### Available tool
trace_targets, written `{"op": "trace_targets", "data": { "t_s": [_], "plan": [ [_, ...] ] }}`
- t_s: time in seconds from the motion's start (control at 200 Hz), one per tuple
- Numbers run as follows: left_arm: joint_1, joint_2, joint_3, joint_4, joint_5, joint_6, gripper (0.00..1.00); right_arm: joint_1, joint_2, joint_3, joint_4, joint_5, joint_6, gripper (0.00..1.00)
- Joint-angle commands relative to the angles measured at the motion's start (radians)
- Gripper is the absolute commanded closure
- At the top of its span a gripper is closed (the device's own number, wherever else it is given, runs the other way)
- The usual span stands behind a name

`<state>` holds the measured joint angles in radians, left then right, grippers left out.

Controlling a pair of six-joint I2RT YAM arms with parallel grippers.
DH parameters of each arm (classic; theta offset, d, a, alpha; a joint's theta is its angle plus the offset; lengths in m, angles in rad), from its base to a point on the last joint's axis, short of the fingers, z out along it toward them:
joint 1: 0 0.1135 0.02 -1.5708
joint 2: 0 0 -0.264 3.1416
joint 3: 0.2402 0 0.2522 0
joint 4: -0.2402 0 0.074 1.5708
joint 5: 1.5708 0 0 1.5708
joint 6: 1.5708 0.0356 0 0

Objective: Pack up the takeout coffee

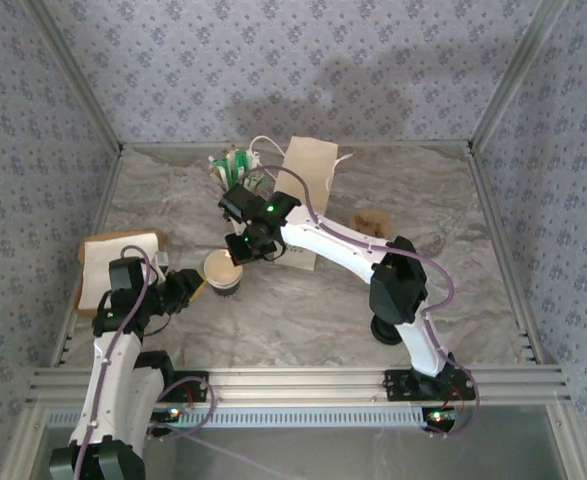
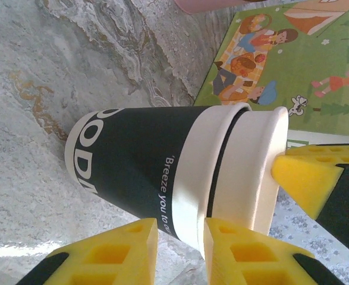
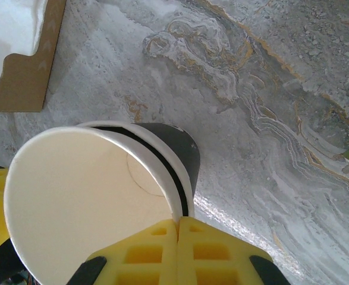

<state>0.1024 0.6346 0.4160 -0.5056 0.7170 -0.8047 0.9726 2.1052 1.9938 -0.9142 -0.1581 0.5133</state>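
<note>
An open paper cup (image 1: 220, 268) stands on the marble table, dark outside (image 2: 132, 160) and cream inside (image 3: 73, 196), with no lid on it. Its rim looks double, like one cup nested in another. My right gripper (image 3: 178, 222) reaches down from above (image 1: 241, 252) and is shut on the rim's right edge. My left gripper (image 2: 180, 225) sits at the cup's left side (image 1: 195, 287), jaws a little apart, fingertips (image 2: 132, 249) just short of the wall. The takeout coffee is this cup.
A white bag (image 1: 121, 262) lies flat at the left edge. A brown paper bag (image 1: 309, 168) and a holder of green sticks (image 1: 231, 165) stand at the back. A brown sleeve (image 1: 370, 220) lies to the right. A green picture box (image 2: 293, 65) is behind the cup.
</note>
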Motion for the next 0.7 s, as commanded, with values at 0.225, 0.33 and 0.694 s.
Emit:
{"op": "trace_targets", "data": {
  "t_s": [0.225,0.33,0.694],
  "plan": [
    [-0.005,0.000,0.024,-0.002,0.009,0.021,0.67,-0.005,-0.035,-0.006,-0.007,-0.028,0.021,1.00],
    [-0.004,0.006,0.015,0.018,0.022,0.013,0.65,-0.005,-0.036,-0.009,0.001,-0.046,0.022,1.00],
    [-0.005,0.023,0.001,0.031,0.011,0.018,0.67,-0.018,-0.052,-0.037,0.042,-0.113,0.041,1.00]
  ]
}}
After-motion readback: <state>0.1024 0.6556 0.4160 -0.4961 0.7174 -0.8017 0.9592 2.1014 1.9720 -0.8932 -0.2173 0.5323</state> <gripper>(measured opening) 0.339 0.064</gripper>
